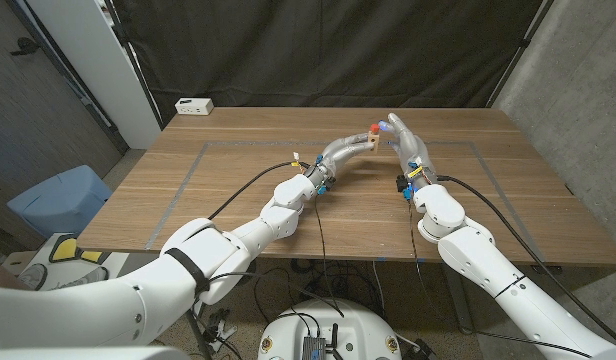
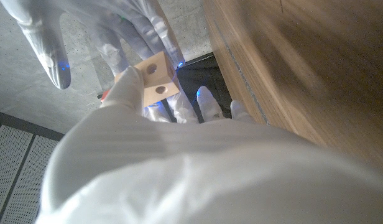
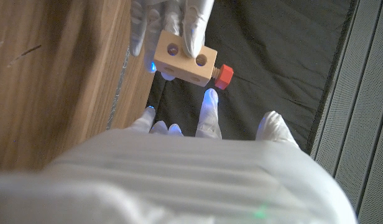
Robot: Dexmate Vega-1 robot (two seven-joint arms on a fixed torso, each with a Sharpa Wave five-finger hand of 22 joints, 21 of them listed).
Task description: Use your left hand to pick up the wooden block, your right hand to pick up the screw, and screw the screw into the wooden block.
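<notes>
Wooden block (image 3: 182, 57), pale and drilled with round holes, is held in the air over the middle of the table (image 1: 238, 200), toward its far side. A red screw (image 3: 224, 76) projects from one end face of the block, its head close against the wood; in the head view it appears as a small red spot (image 1: 374, 127) between the two hands. The left hand (image 1: 350, 150) grips the block: the right wrist view shows its fingers (image 3: 194, 28) curled over the top face beside two holes, and the left wrist view shows the block (image 2: 155, 79) pinched at the end of that hand (image 2: 179, 155). The right hand (image 1: 406, 140) stands just beside the block with its fingers spread and holds nothing; in the right wrist view its fingertips (image 3: 209, 102) lie near the screw head without touching it. In the left wrist view the same right hand (image 2: 104, 31) hangs spread behind the block. Both arms reach in from the near edge and meet at the block. A white box (image 1: 194, 105) sits at the table's far left corner, well apart from the hands.
</notes>
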